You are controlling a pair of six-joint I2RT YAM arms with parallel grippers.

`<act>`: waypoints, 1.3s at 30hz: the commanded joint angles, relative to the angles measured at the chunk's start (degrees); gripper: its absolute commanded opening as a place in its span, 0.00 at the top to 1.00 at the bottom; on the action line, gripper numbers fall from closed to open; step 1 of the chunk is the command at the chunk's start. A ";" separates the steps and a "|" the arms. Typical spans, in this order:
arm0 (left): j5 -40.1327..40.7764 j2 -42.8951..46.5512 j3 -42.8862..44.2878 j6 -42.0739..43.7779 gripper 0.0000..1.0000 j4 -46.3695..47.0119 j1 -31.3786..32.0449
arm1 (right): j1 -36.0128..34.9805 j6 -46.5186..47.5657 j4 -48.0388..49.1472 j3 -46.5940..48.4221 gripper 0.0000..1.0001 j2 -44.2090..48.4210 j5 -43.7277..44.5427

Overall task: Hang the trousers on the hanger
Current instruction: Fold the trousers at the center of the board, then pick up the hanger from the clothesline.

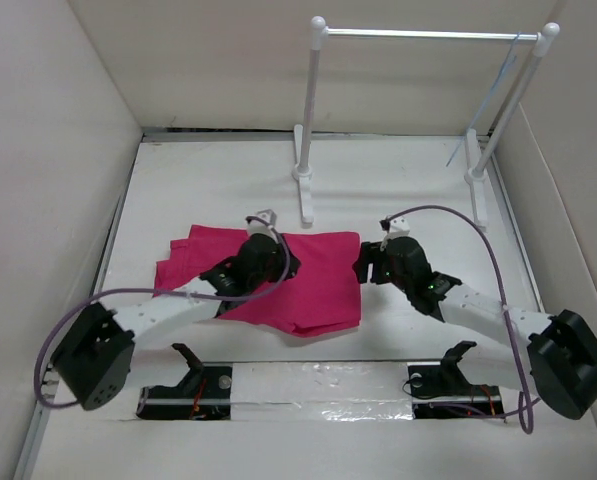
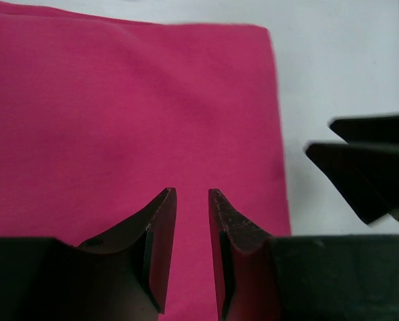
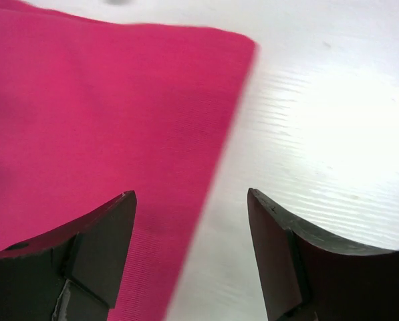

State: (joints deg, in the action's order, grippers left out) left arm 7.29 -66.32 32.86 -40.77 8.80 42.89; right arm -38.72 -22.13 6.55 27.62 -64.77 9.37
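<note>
The white table carries the folded bright magenta fabric trousers near its middle, long axis running left to right. At the far side stands a white-poled rack with a silver bar. The thin pale wire hanger dangles from the bar's right end, well apart from the cloth. The left gripper sits over the fabric, fingers a narrow slit apart, holding nothing. The right gripper gapes wide, empty, straddling the trousers' right edge. It looks the nearer arm to the hanger.
</note>
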 commanded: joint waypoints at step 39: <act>28.66 3.83 9.24 10.97 1.00 5.60 24.80 | 24.89 10.79 -5.83 33.01 1.00 9.23 -0.68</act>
State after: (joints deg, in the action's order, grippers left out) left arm 33.67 -63.68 41.28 -35.79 12.91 69.49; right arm -18.13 -13.89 4.75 55.37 -57.21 -0.25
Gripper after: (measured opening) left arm 0.003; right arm 0.009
